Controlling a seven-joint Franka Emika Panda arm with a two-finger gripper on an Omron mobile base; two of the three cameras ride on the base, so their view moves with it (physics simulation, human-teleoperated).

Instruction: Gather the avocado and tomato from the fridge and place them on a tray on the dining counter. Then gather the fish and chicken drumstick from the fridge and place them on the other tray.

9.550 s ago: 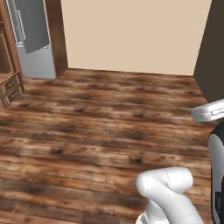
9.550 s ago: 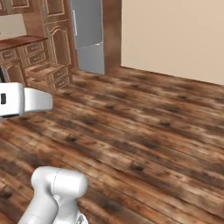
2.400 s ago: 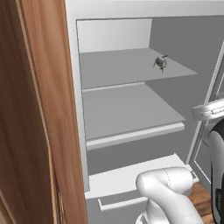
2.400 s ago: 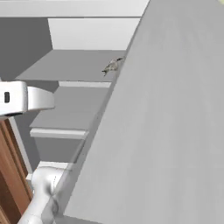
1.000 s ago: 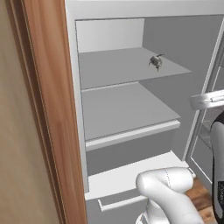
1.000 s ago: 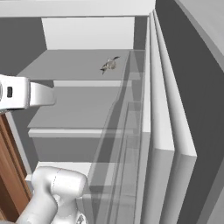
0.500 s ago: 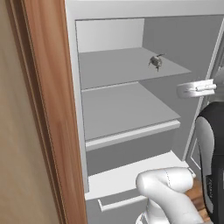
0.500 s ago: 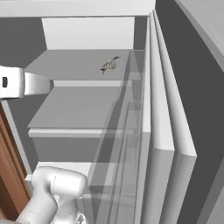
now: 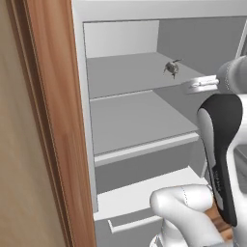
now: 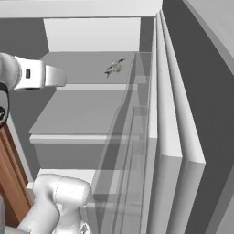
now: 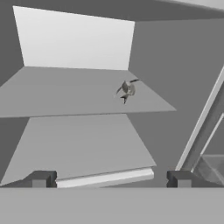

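The fish [image 11: 127,89], small and grey, lies on the upper shelf [image 9: 130,72] of the open fridge [image 10: 91,32], toward its right side, well beyond the gripper [image 11: 109,178], whose fingers [image 11: 41,178] stand wide apart with nothing between them. The hand faces into the fridge above the front edge of the lower shelf [image 11: 78,144]. A wooden cabinet panel [image 9: 53,120] borders the fridge on the left.

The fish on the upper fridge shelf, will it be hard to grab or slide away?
The fish looks small and thin, probably light. It lies on a smooth shelf, so a nudge may slide it. Its narrow tail and fins may slip from the open claw.
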